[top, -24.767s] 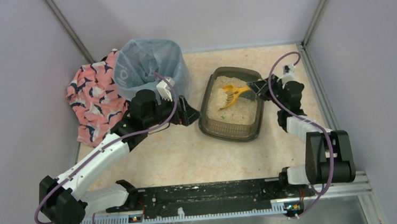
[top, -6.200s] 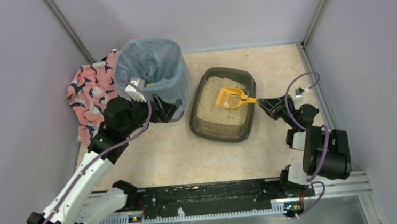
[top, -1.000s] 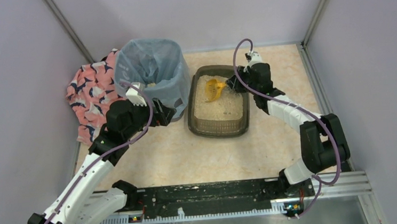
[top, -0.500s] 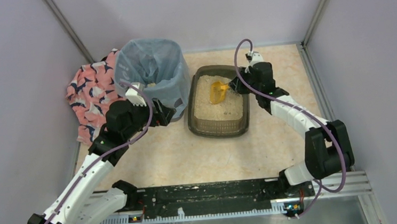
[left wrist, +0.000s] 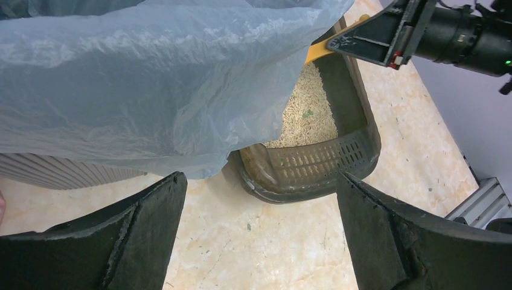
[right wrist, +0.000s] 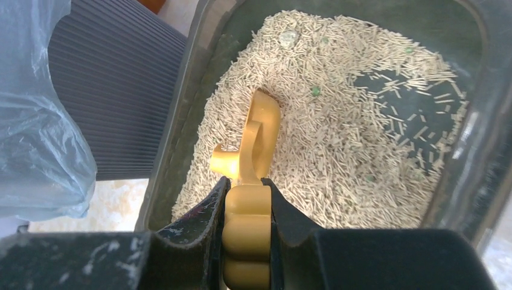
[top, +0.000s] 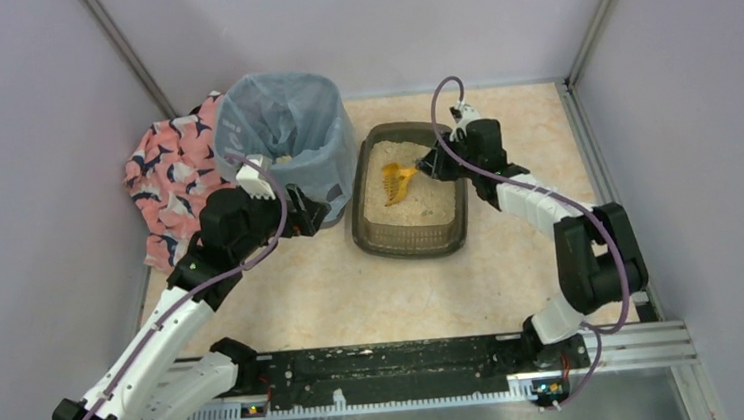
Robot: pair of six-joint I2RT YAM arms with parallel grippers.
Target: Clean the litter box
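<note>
Currently clamped: right gripper (right wrist: 246, 187), both fingers pressed onto the handle of the yellow scoop (right wrist: 256, 136), no gap on either side. Directly ahead of the fingertips: scoop blade rolled on edge, tip buried in the litter (right wrist: 338, 145).

Compared with 0.5 s back: lowered and pushed further left across the tray. Compared with 1 s back: no longer lifted clear of the grains. Judged as the start of 1 new digging pass, not a carry to the bin.

Beneath and around the blade: litter box (right wrist: 175, 139), under and ahead of the pincer, left wall just beside the ribbed bin (right wrist: 115, 96). Further ahead of the tip: 1 pale clump (right wrist: 288, 38) and several green specks (right wrist: 315, 90), not yet gathered. Ahead and to the right: bare floor patch (right wrist: 392, 84).

Left of the pincer, beyond the tray wall: blue bag (left wrist: 151, 72) draped over the bin. Well apart, on the bin's near side: left gripper (left wrist: 259, 205), spread wide, empty, unmoved over the last 1 s.

Expect a forward sweep toward the clump next. Keep the blade low to avoid throwing grains over the rim.
</note>
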